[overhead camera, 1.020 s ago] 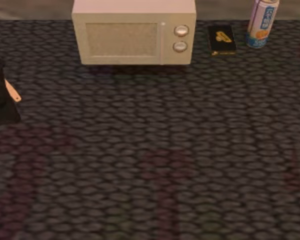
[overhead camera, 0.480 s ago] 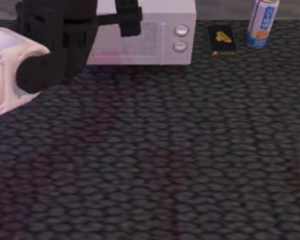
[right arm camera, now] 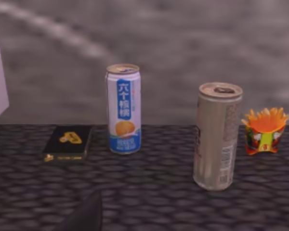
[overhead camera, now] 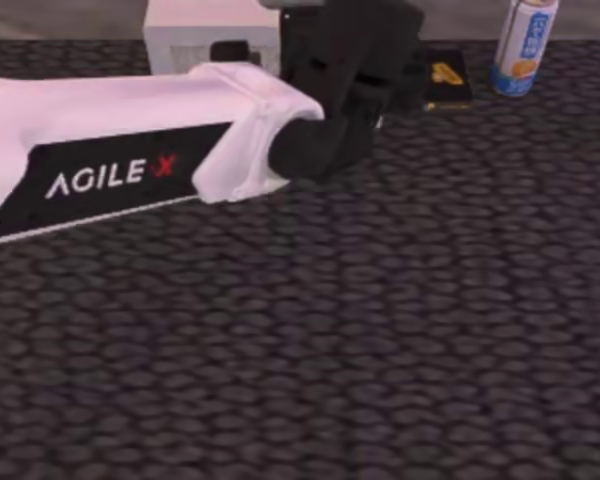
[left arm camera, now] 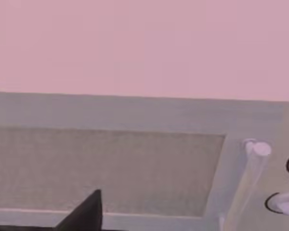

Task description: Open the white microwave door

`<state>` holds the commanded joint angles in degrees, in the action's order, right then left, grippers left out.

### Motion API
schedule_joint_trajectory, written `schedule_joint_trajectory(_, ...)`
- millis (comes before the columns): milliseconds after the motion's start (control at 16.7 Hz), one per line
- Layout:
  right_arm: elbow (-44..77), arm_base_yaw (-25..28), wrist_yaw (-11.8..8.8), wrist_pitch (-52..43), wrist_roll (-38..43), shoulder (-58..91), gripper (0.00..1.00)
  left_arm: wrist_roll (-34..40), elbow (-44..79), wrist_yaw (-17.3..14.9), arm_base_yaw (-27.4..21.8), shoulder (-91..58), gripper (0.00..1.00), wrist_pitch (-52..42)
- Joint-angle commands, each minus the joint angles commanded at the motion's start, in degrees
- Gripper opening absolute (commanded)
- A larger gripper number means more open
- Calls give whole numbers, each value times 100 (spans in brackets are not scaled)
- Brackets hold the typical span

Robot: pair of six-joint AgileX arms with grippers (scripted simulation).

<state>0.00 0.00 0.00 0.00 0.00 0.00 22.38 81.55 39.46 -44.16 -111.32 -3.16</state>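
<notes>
The white microwave (overhead camera: 205,22) stands at the table's back edge, mostly hidden under my left arm. My left gripper (overhead camera: 355,45) hovers at its front right part, over the knob side. In the left wrist view the white microwave door (left arm camera: 106,168) fills the frame, shut, with its grey mesh window. A pale vertical handle (left arm camera: 250,178) sits between the door and the knobs (left arm camera: 284,202). One dark fingertip (left arm camera: 89,211) shows far off to one side with nothing held, so the jaws stand open. My right arm is parked out of the top view.
A black box (overhead camera: 445,80) and a blue-white can (overhead camera: 525,45) stand right of the microwave. The right wrist view also shows a silver can (right arm camera: 216,137) and a small orange toy (right arm camera: 265,130). Dark woven tabletop (overhead camera: 380,330) spreads in front.
My left arm has swung in from the table's left edge and reached across to the microwave's front, now covering the door and knobs in the top view.
</notes>
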Motion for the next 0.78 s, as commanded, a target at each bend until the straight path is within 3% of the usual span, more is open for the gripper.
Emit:
schedule_joint_trajectory(420,0,0,0,0,0,0,100,1,53,12,-3,-86,100,-1)
schedule_joint_trajectory(780,0,0,0,0,0,0,100,-298,969,-368,419,-1130,100,297)
